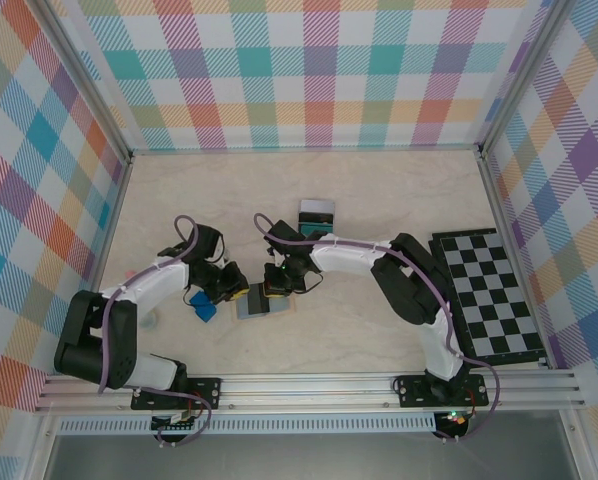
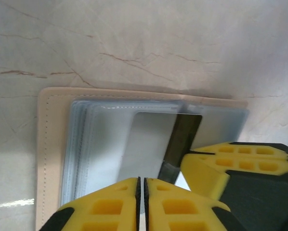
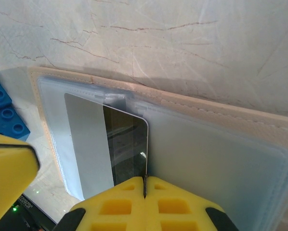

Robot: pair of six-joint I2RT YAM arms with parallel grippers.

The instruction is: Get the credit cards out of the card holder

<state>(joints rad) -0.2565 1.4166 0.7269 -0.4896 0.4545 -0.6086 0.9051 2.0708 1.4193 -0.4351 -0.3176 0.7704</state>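
The holder (image 2: 47, 144) lies open on the table (image 2: 134, 43), tan rim outward and clear sleeves up, directly under both grippers. The left gripper (image 2: 140, 199) has its fingers pressed together over the holder's far edge, just at the pale end of a grey card (image 3: 88, 144) that sits in a sleeve. The right gripper (image 3: 145, 192) is likewise pressed together, its seam meeting the card's dark-striped end at the far corner. Whether either one pinches the card, the sleeve or nothing cannot be told. The two grippers are close beside each other, with the card between them. A blue block (image 3: 2, 113) sits just outside the left gripper, and a second card (image 1: 317, 212) lies beyond the right gripper, apart from the holder.
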